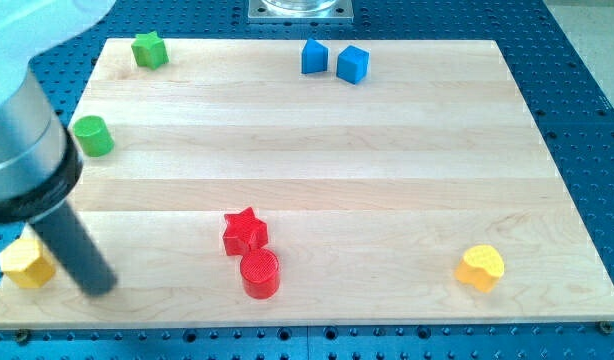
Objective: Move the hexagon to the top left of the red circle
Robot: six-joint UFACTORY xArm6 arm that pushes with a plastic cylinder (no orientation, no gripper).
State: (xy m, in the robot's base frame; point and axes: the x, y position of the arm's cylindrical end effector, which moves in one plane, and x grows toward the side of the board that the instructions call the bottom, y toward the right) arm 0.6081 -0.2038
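A yellow hexagon (pixel 27 262) lies at the board's lower left edge. My tip (pixel 100 289) is just right of it, close to or touching its right side. The red circle (pixel 260 274) stands near the view's bottom centre, with a red star (pixel 244 230) touching it at its upper left. The dark rod rises from the tip up to the left, and the arm's grey body covers the view's upper left corner.
A green circle (pixel 92 136) is at the left edge, a green star (pixel 149 49) at the top left. A blue triangular block (pixel 314 56) and a blue cube (pixel 353 64) sit at the top centre. A yellow heart (pixel 481 267) lies at the lower right. The wooden board (pixel 387 180) rests on a blue perforated table.
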